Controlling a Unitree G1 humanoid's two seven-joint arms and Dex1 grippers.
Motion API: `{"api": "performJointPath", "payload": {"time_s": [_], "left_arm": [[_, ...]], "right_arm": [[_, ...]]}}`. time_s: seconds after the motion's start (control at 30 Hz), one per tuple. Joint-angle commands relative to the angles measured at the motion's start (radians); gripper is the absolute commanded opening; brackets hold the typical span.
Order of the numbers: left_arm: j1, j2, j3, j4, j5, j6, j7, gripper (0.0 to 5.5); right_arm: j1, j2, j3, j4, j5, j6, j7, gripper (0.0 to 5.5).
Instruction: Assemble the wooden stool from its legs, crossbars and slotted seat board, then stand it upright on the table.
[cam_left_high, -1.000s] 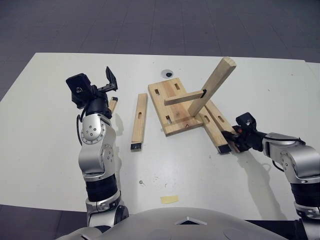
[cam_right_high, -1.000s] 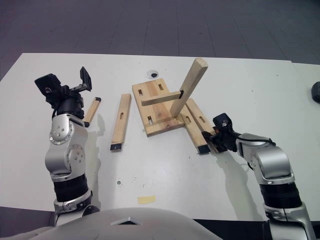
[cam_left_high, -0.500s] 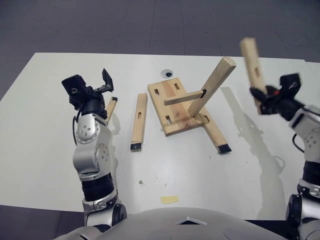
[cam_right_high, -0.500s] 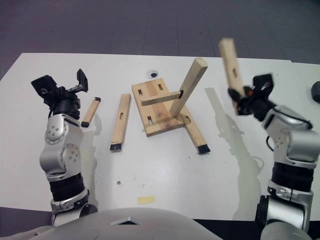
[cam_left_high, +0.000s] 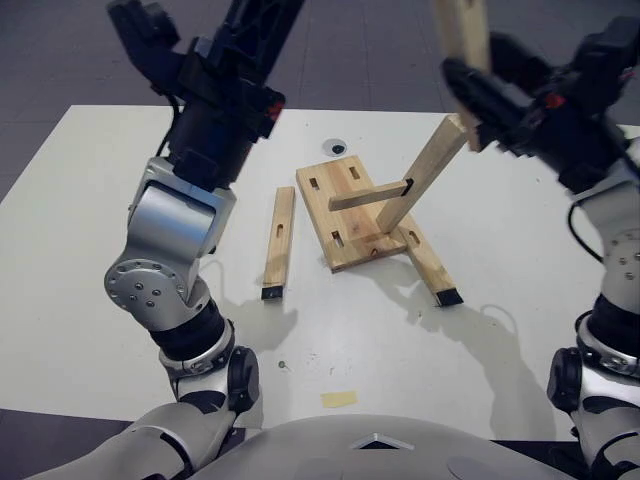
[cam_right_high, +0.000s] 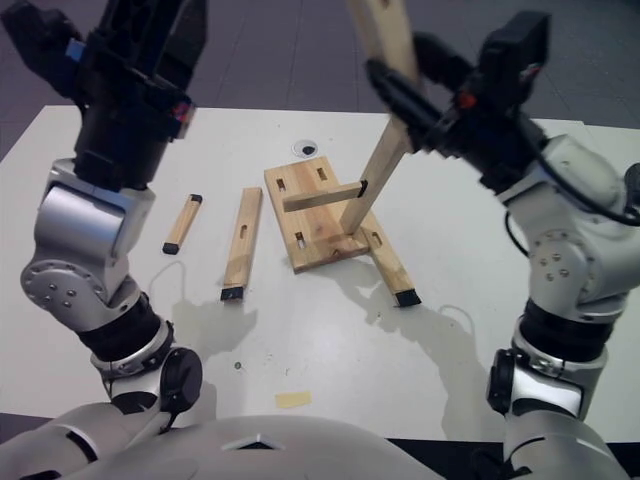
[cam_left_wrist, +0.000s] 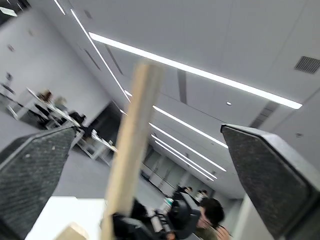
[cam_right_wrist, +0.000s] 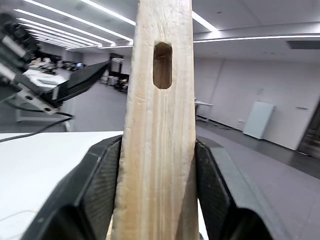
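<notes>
Here's the held leg (cam_right_wrist: 157, 100): bare pale wood, matt, grain running lengthwise, a bit rough round the slot. The right gripper (cam_right_wrist: 159, 165) meets it with black pads (cam_right_wrist: 102, 185), finely pebbled and rubbery-looking. On the left gripper (cam_left_wrist: 148, 130), the same dark stippled pads (cam_left_wrist: 37, 175). Down to the table (cam_left_high: 80, 250): white, smooth, matt. The seat board (cam_left_high: 345, 215) is light wood with a smooth, dull finish. The loose leg (cam_left_high: 279, 235) is the same wood, with a black cap (cam_left_high: 271, 293). The left arm (cam_left_high: 165, 225) is silver metal with a soft sheen. The yellow scrap (cam_left_high: 338, 398) looks like matt paper.
</notes>
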Motion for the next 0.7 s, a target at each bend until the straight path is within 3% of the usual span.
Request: {"api": "performJointPath", "payload": {"time_s": [0.03, 0.37, 0.7], "left_arm": [[-0.041, 0.025, -0.055, 0.055, -0.019, -0.016, 0.045, 5.40], [-0.031, 0.063, -0.080, 0.124, -0.023, -0.057, 0.095, 5.40], [-0.017, 0.103, -0.078, 0.166, -0.030, -0.064, 0.114, 3.66]], "right_arm": [[0.030, 0.008, 0.052, -0.026, -0.028, -0.042, 0.020, 2.10], [0.119, -0.024, 0.144, -0.038, -0.142, -0.112, 0.061, 2.10], [0.136, -0.027, 0.173, -0.001, -0.244, -0.171, 0.067, 2.10]]}}
